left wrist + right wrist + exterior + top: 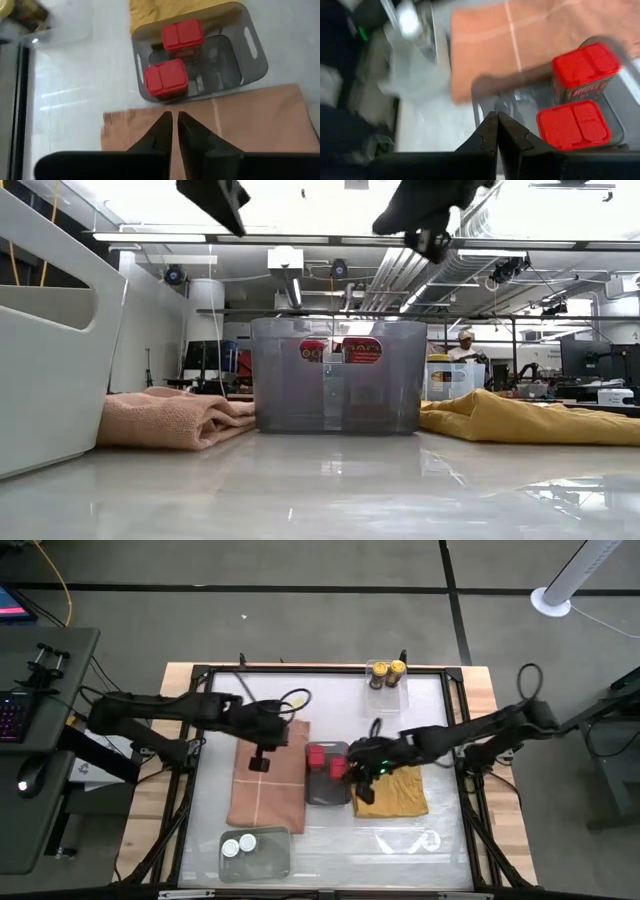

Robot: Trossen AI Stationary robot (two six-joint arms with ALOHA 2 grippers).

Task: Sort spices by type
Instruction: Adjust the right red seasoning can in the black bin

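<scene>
Two red boxy tins (326,759) stand side by side in the dark grey tray (327,795) at the table's middle; the left wrist view shows their lids (182,34) (166,77). Two yellow-capped jars (387,671) sit in a clear tray at the far edge. Two white-capped jars (238,844) sit in a clear tray (270,858) at the near edge. My left gripper (260,758) hangs shut above the salmon cloth (268,780), left of the grey tray. My right gripper (362,776) hangs shut at the grey tray's right side, over the edge of the yellow cloth (395,792). Neither holds anything.
The salmon cloth lies left of the grey tray (335,375) and the yellow cloth (520,420) right of it. A black frame borders the white table. In the low view both grippers (215,200) (430,220) are high above the tray, and a pale container wall (50,330) stands close by.
</scene>
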